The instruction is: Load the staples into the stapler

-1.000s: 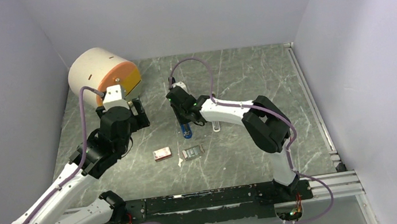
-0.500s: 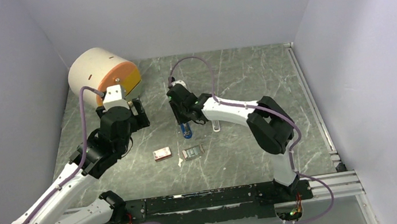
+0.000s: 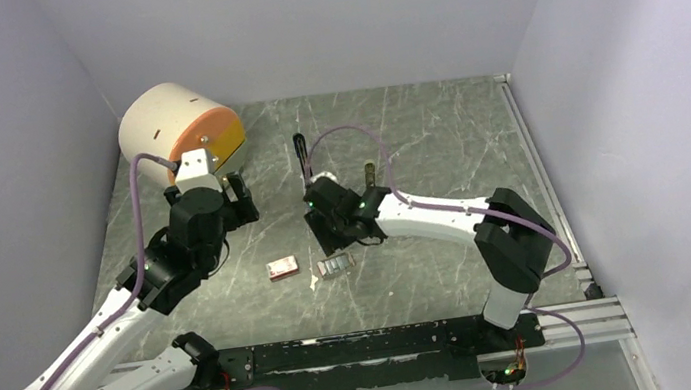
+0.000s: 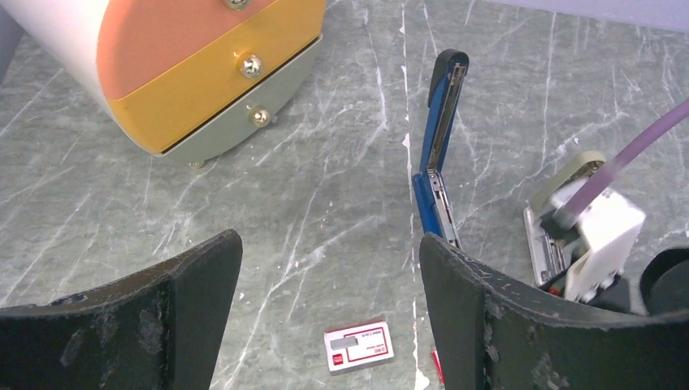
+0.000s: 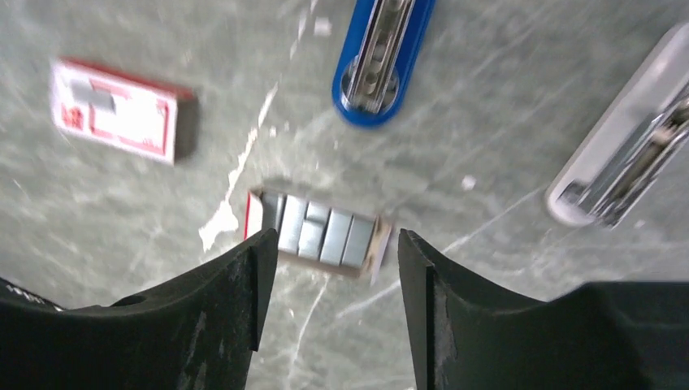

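The blue stapler (image 4: 439,138) stands open on the table, its top arm raised and its metal channel facing up. Its near end shows in the right wrist view (image 5: 378,65), and its black far tip in the top view (image 3: 299,147). The staples (image 5: 318,231) are a silvery block in an open cardboard tray (image 3: 334,265). The pink-red and white box (image 3: 282,268) lies to their left; it also shows in the left wrist view (image 4: 358,346). My right gripper (image 5: 335,252) is open and empty just above the staples (image 3: 336,245). My left gripper (image 4: 329,252) is open and empty, raised at the left (image 3: 243,200).
A pale beige-grey bar (image 5: 626,162) lies right of the stapler (image 3: 370,174). A round drawer unit (image 3: 179,126) with orange, yellow and grey fronts stands at the back left (image 4: 187,65). A white paper scrap (image 3: 314,281) lies beside the staples.
My right gripper has left the stapler and moved toward the near side, over the staples. The stapler now stands open. My left arm has hardly moved.
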